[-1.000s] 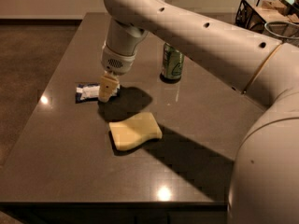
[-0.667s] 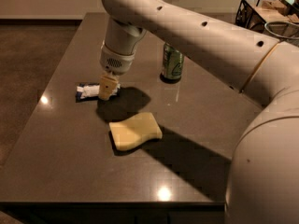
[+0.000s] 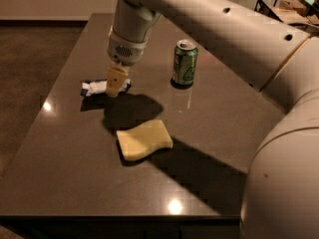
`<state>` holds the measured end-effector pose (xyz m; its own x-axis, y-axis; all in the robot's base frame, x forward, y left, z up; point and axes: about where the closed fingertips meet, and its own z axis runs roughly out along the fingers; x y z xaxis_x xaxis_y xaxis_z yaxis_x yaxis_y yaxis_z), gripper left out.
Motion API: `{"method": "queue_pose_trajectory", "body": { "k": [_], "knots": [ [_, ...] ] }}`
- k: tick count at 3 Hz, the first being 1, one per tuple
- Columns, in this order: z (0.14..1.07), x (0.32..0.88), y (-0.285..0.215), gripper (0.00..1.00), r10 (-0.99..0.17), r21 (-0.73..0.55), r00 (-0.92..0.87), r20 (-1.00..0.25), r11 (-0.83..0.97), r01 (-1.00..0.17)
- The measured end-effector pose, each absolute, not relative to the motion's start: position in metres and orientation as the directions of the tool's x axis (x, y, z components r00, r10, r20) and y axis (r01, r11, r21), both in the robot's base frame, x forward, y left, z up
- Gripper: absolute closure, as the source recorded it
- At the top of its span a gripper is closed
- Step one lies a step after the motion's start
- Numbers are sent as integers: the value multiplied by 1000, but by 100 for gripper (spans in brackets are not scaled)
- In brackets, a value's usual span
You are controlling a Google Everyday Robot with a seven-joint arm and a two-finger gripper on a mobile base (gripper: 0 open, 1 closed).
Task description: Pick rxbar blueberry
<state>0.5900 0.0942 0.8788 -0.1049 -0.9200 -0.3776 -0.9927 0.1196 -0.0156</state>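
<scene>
Little has shifted over the last second: the hand point(image 3: 114, 87) and the rxbar blueberry point(image 3: 94, 87) both sit a touch higher in my view than before, while the sponge point(image 3: 144, 140) lies where it did.

I see the hand hanging down at a slant from the thick white arm point(image 3: 224, 29), which sweeps in from the right of my view. Its tip is right of the bar's middle, and the bar's right end shows past it. The hand is clenched on the wrapper and holds it.

The rxbar blueberry is held up off the dark surface point(image 3: 70, 178), toward the far left part of it, long side running left to right (dark blue wrapper, pale panel showing near the left end). A shadow falls just in front of it.

I see the pale yellow sponge flat on the surface nearer to me, apart from the bar and past the hand's shadow. A green soda can point(image 3: 184, 62) stands upright to the right of the hand, well apart from the bar.
</scene>
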Motion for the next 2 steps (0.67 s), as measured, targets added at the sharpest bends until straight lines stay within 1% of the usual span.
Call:
{"method": "queue_pose_trajectory", "body": {
  "k": [1,2],
  "knots": [
    [971,587,90,100,-906,-78,-52,-419,93,-993],
    [970,587,91,100,-906,-79,-52,-420,93,-993]
  ]
}}
